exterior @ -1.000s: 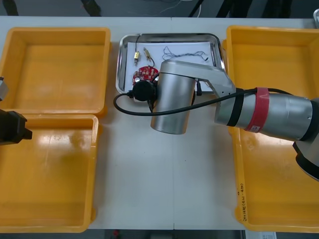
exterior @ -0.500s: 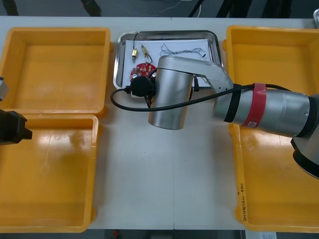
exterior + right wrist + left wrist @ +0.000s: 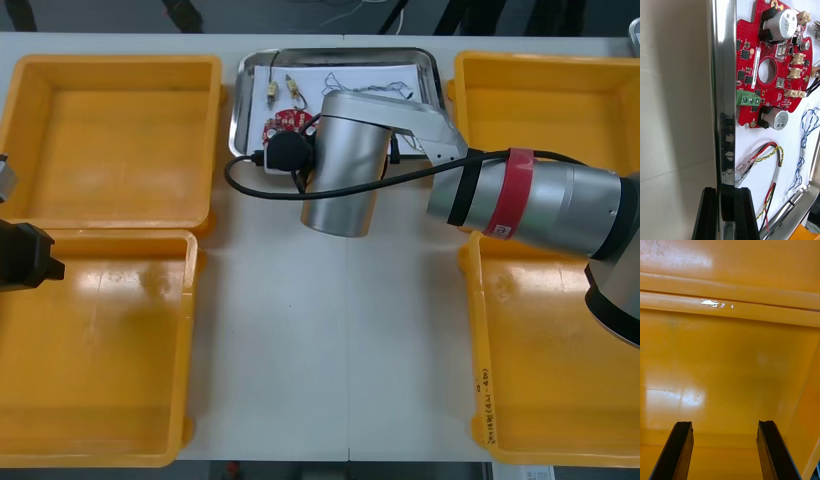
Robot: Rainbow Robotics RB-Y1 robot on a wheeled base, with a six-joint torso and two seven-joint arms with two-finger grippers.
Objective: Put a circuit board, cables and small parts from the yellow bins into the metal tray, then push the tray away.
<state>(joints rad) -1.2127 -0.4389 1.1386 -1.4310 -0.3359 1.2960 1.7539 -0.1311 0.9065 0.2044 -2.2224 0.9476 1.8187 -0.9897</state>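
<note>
The metal tray (image 3: pixel 340 52), white inside, lies at the table's far edge between the yellow bins. In it are a round red circuit board (image 3: pixel 280 126), two small metal parts (image 3: pixel 271 92) and a blue and white cable (image 3: pixel 370 88). My right arm's wrist (image 3: pixel 340 165) covers the tray's near side. In the right wrist view my right gripper (image 3: pixel 727 210) is shut on the tray's rim (image 3: pixel 724 75), with the circuit board (image 3: pixel 771 63), a red and yellow cable (image 3: pixel 769 157) and the blue and white cable (image 3: pixel 805 131) just beyond. My left gripper (image 3: pixel 724 450) hangs open over a bare bin floor.
Two yellow bins (image 3: pixel 110 140) (image 3: pixel 95 350) stand at the left and two (image 3: pixel 545 110) (image 3: pixel 550 380) at the right, all looking bare inside. The left arm (image 3: pixel 25 255) is parked at the left edge. Bare table (image 3: pixel 330 350) stretches between the bins toward me.
The right arm has moved toward the table's far edge, and the tray with its contents has slid away with it. The left arm has stayed still.
</note>
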